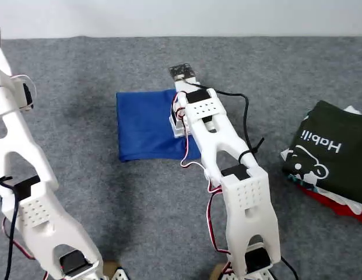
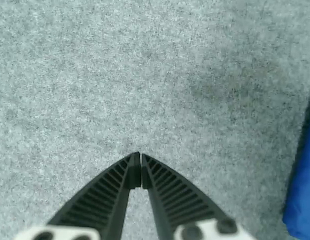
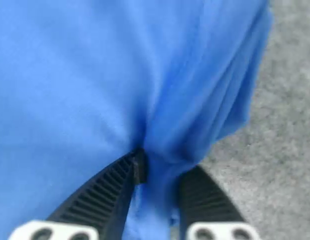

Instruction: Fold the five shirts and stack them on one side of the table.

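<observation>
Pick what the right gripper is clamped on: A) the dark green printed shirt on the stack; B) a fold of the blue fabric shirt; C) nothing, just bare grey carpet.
B: the right gripper is shut on a bunched fold of the blue fabric shirt, as its wrist view shows.

Grey felt table (image 1: 111,198) bears a blue shirt (image 1: 143,131) and a shirt stack (image 1: 326,146).
</observation>
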`<control>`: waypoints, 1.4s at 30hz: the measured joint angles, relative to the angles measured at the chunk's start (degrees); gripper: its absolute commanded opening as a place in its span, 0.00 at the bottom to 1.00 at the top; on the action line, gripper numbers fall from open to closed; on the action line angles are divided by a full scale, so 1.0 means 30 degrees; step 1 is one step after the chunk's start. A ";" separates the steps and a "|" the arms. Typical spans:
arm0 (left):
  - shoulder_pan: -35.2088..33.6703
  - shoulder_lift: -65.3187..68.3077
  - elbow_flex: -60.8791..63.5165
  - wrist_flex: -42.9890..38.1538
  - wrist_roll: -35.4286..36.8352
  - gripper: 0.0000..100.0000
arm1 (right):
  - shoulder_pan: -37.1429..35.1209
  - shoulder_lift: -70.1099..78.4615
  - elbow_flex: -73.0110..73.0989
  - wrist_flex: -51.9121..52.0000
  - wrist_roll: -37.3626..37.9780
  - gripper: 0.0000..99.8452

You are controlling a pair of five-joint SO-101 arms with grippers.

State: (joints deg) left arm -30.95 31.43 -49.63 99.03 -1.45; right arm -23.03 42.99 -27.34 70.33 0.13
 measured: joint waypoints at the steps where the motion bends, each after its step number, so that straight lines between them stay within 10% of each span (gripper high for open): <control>1: 0.0000 0.0000 0.0000 0.0000 0.0000 0.00 | 0.0000 0.0000 -0.0234 0.0498 0.0234 0.01; 17: 0.0586 0.0000 0.0000 0.0000 0.0000 0.00 | 0.1758 -0.0938 -0.2403 0.9993 0.7560 0.01; 31: 0.1729 0.0000 0.0000 0.0000 0.0000 0.00 | 0.7179 -0.0322 -0.2403 0.0205 1.5971 0.02; 36: 0.1700 0.0000 0.0000 0.0000 0.0000 0.00 | 0.6828 -0.0088 -0.2403 -0.0996 1.5736 0.16; 42: 0.1700 0.0000 0.0000 0.0000 -0.0176 0.00 | 0.6857 -0.0440 -0.2403 -0.0293 0.9875 0.24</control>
State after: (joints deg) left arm -25.85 31.43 -49.63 99.03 -1.98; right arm -2.46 41.67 -34.55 69.45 29.76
